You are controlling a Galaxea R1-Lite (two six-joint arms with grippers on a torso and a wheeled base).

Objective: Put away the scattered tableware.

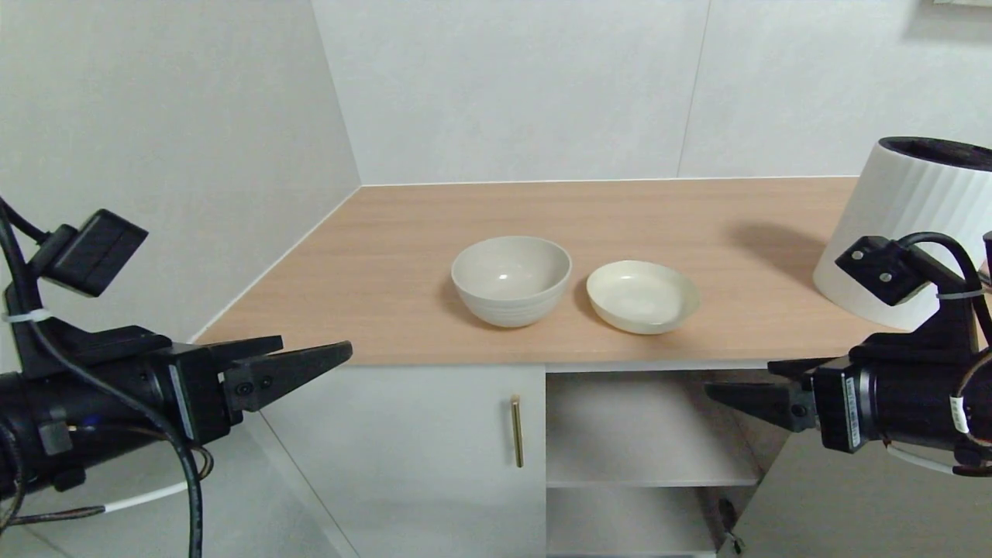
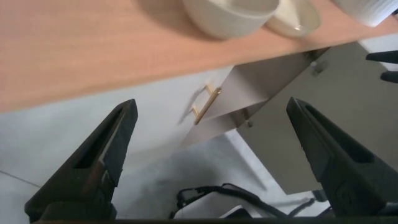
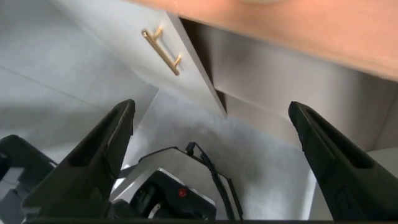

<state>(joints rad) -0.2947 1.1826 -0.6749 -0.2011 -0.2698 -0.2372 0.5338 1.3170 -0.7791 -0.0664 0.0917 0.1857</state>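
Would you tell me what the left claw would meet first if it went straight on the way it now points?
Most likely the closed cabinet door, close to its gold handle, just under the counter. The left claw is open; depth is hard to judge.

Light: bright, even, arriving from the right | Shadows: bowl (image 1: 511, 279), dish (image 1: 642, 295) and ribbed white vessel (image 1: 907, 225) are casting soft shadows leftward on the countertop (image 1: 387, 263) | Glare: small glint showing inside bowl
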